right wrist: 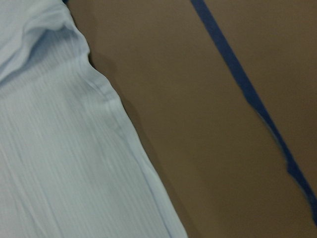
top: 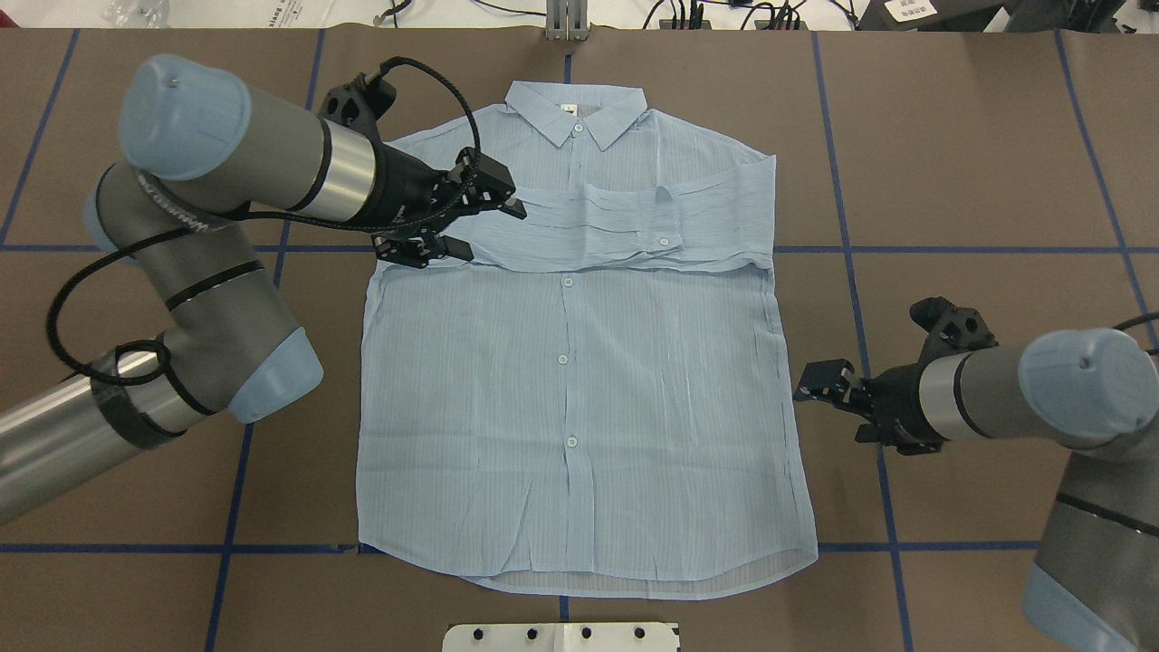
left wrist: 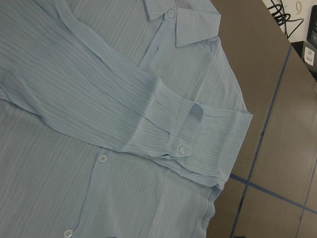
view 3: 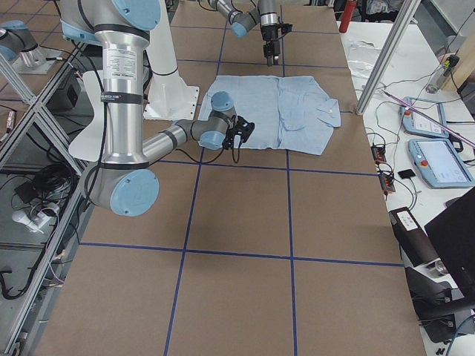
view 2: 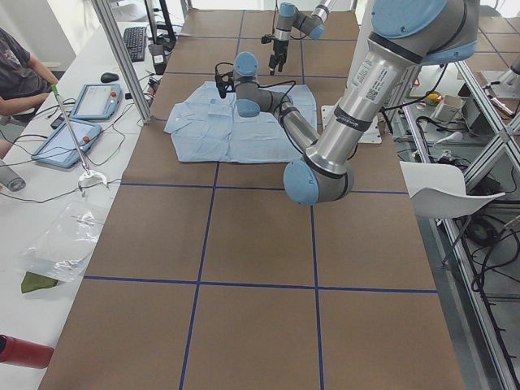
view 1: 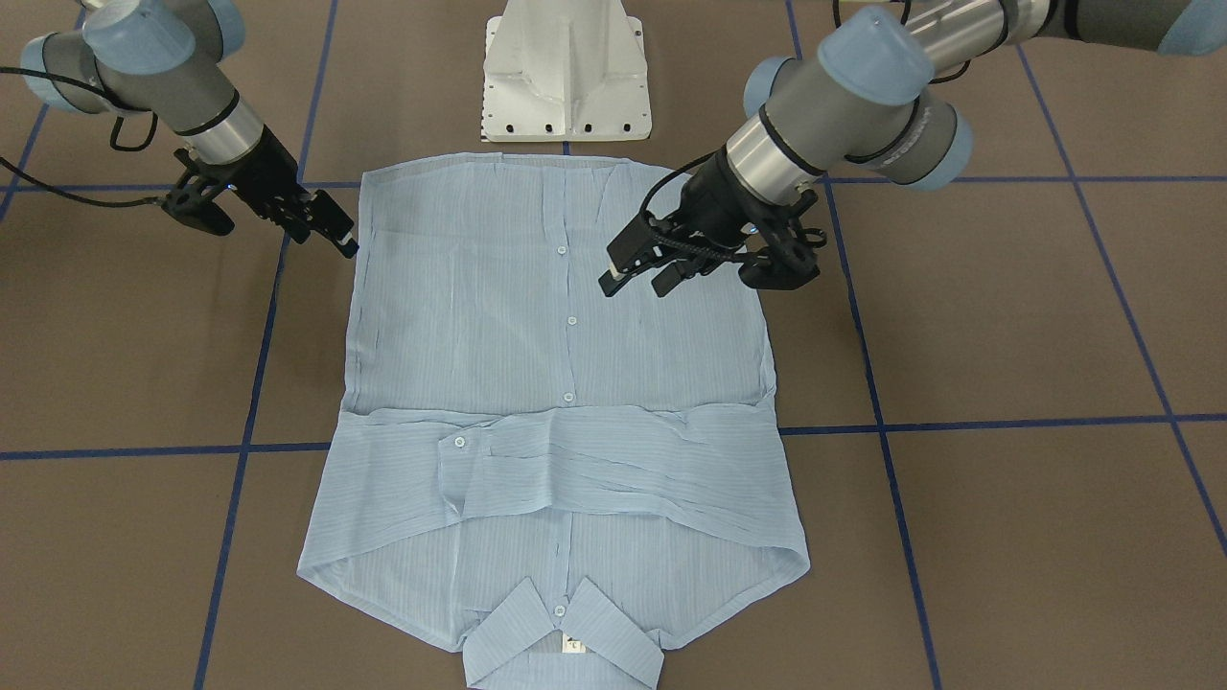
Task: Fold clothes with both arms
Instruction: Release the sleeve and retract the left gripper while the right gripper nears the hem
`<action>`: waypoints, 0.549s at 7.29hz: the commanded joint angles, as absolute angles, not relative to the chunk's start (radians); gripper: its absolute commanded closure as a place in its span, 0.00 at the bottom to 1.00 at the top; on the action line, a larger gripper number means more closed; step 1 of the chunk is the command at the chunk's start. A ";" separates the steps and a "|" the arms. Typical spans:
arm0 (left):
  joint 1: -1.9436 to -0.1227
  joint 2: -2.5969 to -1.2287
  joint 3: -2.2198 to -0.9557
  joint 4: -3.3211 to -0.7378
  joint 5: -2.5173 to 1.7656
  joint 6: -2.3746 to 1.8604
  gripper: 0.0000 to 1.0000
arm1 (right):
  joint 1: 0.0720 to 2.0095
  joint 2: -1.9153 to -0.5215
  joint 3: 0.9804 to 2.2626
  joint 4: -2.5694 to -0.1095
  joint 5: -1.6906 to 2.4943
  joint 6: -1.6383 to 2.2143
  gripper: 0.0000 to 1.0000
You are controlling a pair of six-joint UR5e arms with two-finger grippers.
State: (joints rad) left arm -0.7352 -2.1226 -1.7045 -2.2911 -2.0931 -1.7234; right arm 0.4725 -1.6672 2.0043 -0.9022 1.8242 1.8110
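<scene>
Sleeves [view 1: 613, 465] already cross the chest of the shirt [view 1: 566, 316], flat on the bench [view 1: 1007, 316] (body folds remain, I judge), while left pincer [view 1: 635, 286] and right pincer [view 1: 328, 240] gape empty.

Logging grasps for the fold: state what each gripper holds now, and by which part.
Nothing is held. The left gripper hovers open above the shirt; the right gripper sits beside its edge, apart.

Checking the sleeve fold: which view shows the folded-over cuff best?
Left wrist-mounted: the cuff is close, its button and creases sharp. Overhead and front-facing show it smaller; side views, only a tiny shirt; right wrist misses it.
</scene>
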 commanded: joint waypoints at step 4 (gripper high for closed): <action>-0.723 -2.056 -1.764 -2.290 -1.979 -1.672 0.17 | 0.071 -1.747 2.124 -1.132 1.417 2.043 0.11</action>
